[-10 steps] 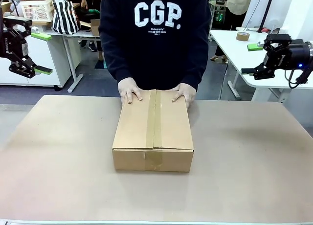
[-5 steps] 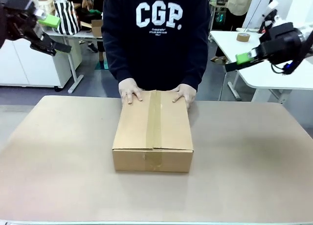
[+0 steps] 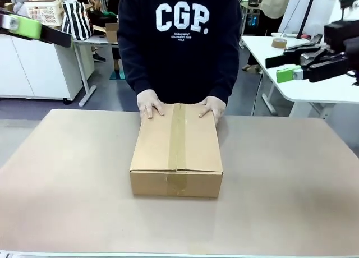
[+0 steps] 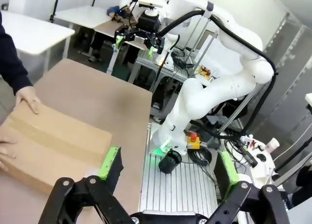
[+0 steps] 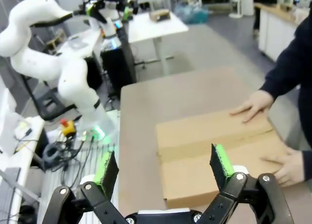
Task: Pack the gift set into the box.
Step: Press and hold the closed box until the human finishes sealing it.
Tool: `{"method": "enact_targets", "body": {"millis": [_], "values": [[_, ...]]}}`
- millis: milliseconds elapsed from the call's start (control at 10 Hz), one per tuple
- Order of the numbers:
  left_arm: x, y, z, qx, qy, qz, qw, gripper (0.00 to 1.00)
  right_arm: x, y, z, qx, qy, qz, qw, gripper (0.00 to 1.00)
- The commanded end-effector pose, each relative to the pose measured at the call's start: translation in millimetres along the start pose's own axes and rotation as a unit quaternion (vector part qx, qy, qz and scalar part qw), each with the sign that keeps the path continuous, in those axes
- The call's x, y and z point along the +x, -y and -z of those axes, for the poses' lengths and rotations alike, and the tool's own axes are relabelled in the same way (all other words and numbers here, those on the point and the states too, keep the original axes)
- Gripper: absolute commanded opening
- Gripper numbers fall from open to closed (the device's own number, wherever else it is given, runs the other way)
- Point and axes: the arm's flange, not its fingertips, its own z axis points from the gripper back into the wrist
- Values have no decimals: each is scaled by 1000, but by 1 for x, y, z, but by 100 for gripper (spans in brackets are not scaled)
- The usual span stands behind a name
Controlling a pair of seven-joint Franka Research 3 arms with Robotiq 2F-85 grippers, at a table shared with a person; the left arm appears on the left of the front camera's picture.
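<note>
My tan table (image 3: 291, 190) stands on a grey floor (image 3: 106, 98). To my left, a white cabinet (image 3: 33, 73) bears a basket (image 3: 44, 10), a striped bag (image 3: 74, 18) beside it. To my right, a white table (image 3: 266, 56) holds a tape roll (image 3: 279, 42).

The box (image 3: 176, 151) is set on the table (image 3: 291, 185); one hand (image 3: 150, 104) is laid at its far-left corner, another hand (image 3: 211, 107) at its far-right. The left gripper (image 4: 169, 165) is held high left of the box, the right gripper (image 5: 163, 164) high right.
</note>
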Motion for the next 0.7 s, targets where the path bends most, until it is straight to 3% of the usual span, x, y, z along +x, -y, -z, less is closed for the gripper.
{"method": "enact_targets", "body": {"millis": [0, 100, 200, 300, 400, 600], "values": [[7, -19, -3, -13, 3, -36, 999, 100, 4, 22, 3, 38, -33, 38, 998, 100], [0, 0, 0, 0, 0, 0, 1000, 100, 0, 0, 0, 0, 0, 0, 1000, 100], [-17, -23, 20, 2, -13, 97, 995, 100, -9, 22, 13, 34, 20, -13, 999, 100], [-37, -43, 39, -13, -19, 152, 988, 100, -17, 41, 30, 46, 35, -34, 998, 100], [-61, -61, 55, -9, -32, 185, 982, 100, -25, 60, 51, 13, 42, -48, 998, 100], [-115, -90, 88, -16, -59, 229, 972, 100, -55, 93, 91, 5, 42, -53, 998, 100]]}}
